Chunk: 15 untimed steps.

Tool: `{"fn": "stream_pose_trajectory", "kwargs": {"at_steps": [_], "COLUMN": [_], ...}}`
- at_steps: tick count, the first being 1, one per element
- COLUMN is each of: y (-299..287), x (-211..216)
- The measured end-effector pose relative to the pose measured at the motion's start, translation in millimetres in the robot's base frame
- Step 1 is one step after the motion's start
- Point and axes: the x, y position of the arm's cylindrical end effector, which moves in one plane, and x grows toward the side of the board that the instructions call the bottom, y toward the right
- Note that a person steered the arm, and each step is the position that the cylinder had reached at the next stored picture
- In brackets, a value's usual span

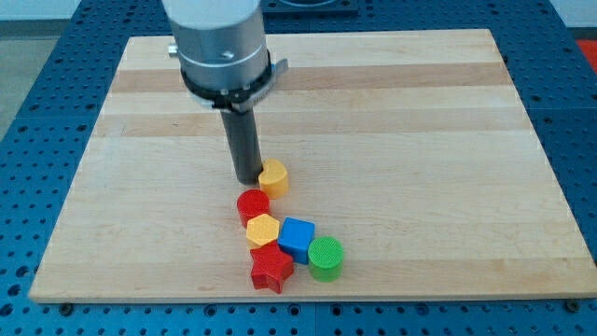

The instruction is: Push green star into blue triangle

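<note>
My tip (248, 179) rests on the board just left of a yellow block (274, 176) and touches or nearly touches it. A green block (326, 259) that looks round sits near the view's bottom. It is beside the lower right of a blue angular block (297, 238), touching or almost touching it. I cannot make out a star or triangle shape on either. Both lie below and right of my tip, well apart from it.
A red round block (253, 205), a yellow hexagon (264, 230) and a red star (270, 269) cluster left of the blue block, below my tip. The wooden board (420, 140) sits on a blue surface; its bottom edge is close to the cluster.
</note>
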Motion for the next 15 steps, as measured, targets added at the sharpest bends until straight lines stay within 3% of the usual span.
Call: {"fn": "stream_pose_trajectory", "kwargs": {"at_steps": [2, 4, 6, 7, 8, 9, 10, 12, 13, 15], "y": [-77, -112, -14, -13, 6, 6, -2, -61, -21, 12], "x": [-128, -204, -222, -201, -89, -75, -81, -193, -256, -269]}}
